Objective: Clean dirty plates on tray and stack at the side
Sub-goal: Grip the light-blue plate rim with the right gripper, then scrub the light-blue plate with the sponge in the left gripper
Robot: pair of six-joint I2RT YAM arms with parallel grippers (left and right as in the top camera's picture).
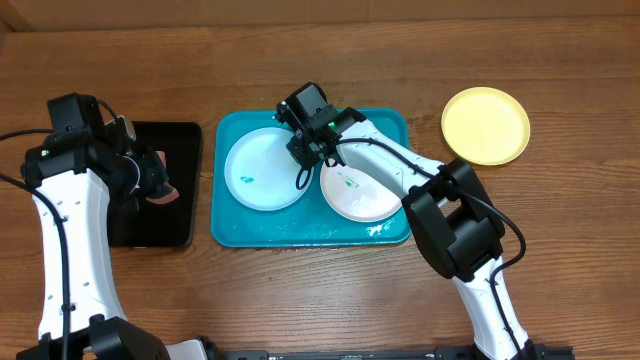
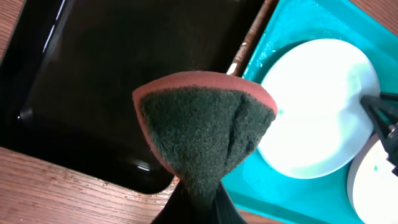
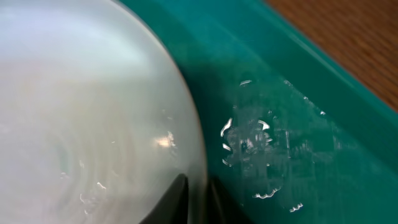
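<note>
The turquoise tray (image 1: 232, 232) holds a light blue plate (image 1: 262, 170) on the left and a white plate (image 1: 360, 195) on the right, each with a small green smudge. A pale yellow plate (image 1: 486, 125) lies on the table to the tray's right. My right gripper (image 1: 302, 172) is shut on the light blue plate's right rim; in the right wrist view its fingers (image 3: 198, 193) straddle the plate's (image 3: 81, 112) edge. My left gripper (image 1: 158, 188) is shut on a red sponge (image 2: 205, 130) with a dark green scouring face, above the black tray (image 1: 160, 230).
The black tray (image 2: 93, 81) lies just left of the turquoise tray (image 2: 286, 193), with a narrow strip of wood between them. The turquoise tray's floor (image 3: 280, 124) is wet with droplets. Bare wooden table lies around both trays.
</note>
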